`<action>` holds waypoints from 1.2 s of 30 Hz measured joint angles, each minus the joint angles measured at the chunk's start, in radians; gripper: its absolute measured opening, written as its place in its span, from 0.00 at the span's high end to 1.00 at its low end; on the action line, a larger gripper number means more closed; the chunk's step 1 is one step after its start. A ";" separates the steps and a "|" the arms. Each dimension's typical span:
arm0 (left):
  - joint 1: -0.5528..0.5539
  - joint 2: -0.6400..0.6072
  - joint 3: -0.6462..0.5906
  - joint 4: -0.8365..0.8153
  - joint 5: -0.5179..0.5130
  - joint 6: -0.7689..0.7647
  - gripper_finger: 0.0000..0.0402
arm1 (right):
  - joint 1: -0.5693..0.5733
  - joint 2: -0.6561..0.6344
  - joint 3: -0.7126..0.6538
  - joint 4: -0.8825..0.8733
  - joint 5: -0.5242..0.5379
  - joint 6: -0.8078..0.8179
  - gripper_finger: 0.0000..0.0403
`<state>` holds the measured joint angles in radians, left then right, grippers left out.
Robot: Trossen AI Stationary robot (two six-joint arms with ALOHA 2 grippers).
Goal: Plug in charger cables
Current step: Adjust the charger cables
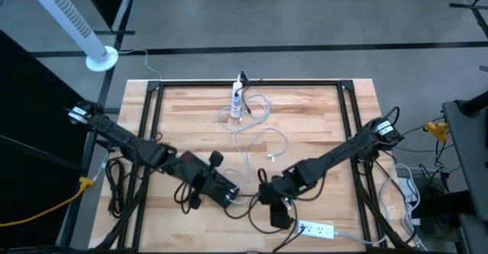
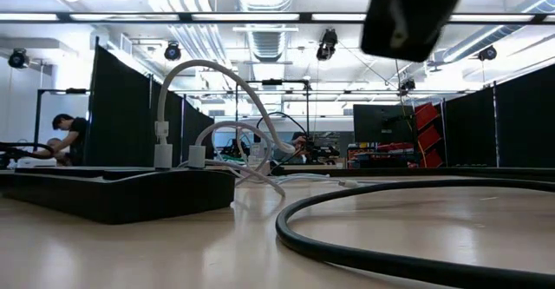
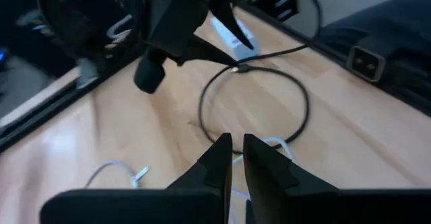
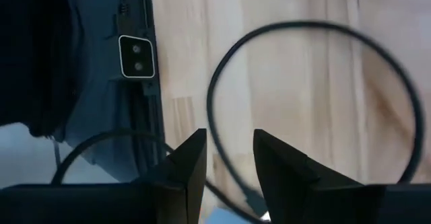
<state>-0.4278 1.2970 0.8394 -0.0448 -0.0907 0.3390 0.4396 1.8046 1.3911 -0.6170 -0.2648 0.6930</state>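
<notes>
Two grippers meet low over the near middle of the wooden table (image 1: 320,124). The left gripper (image 3: 237,158) has its fingers drawn together with only a thin slit between them and nothing in it, pointing at a black cable (image 3: 254,106) lying in a round loop on the wood. The right gripper (image 4: 229,158) hovers just above that same loop, its fingers parted and empty. Near it, at the table's front edge, lies a white power strip (image 1: 317,229). Well apart, toward the far edge, white charger cables (image 1: 255,136) sprawl in loose loops, some plugged into a second white strip (image 1: 236,100).
</notes>
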 joint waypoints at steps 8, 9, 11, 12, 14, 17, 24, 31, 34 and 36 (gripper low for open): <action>0.113 0.026 0.000 0.023 0.215 0.064 0.93 | 0.061 0.000 0.000 -0.007 0.152 0.196 0.80; 0.119 0.028 0.000 0.030 0.224 0.076 0.93 | 0.067 0.000 0.000 -0.007 0.169 0.211 0.81; 0.130 0.032 0.000 0.050 0.244 0.101 0.93 | 0.077 0.000 0.000 -0.007 0.198 0.233 0.82; 0.134 0.033 0.000 0.054 0.254 0.113 0.93 | 0.080 0.000 0.000 -0.007 0.212 0.238 0.82; 0.143 0.033 0.000 0.058 0.266 0.132 0.93 | 0.084 0.000 0.000 -0.010 0.241 0.246 0.84; 0.161 0.033 0.000 0.059 0.282 0.155 0.93 | 0.085 0.000 0.000 -0.016 0.317 0.246 0.85; 0.264 0.033 -0.038 0.029 0.438 0.158 0.93 | 0.051 0.000 -0.004 -0.076 0.435 0.043 0.88; 0.330 0.033 -0.144 0.080 0.502 0.043 0.93 | -0.105 0.000 -0.023 -0.286 0.580 -0.127 0.91; 0.330 0.033 -0.205 0.158 0.502 -0.021 0.93 | -0.191 0.000 -0.038 -0.253 0.607 -0.231 0.93; 0.330 0.033 -0.246 0.216 0.502 -0.069 0.93 | -0.243 0.000 -0.051 -0.178 0.602 -0.314 0.93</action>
<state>-0.0978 1.3302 0.5934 0.1716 0.4118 0.2700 0.1962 1.8046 1.3403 -0.7951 0.3374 0.3794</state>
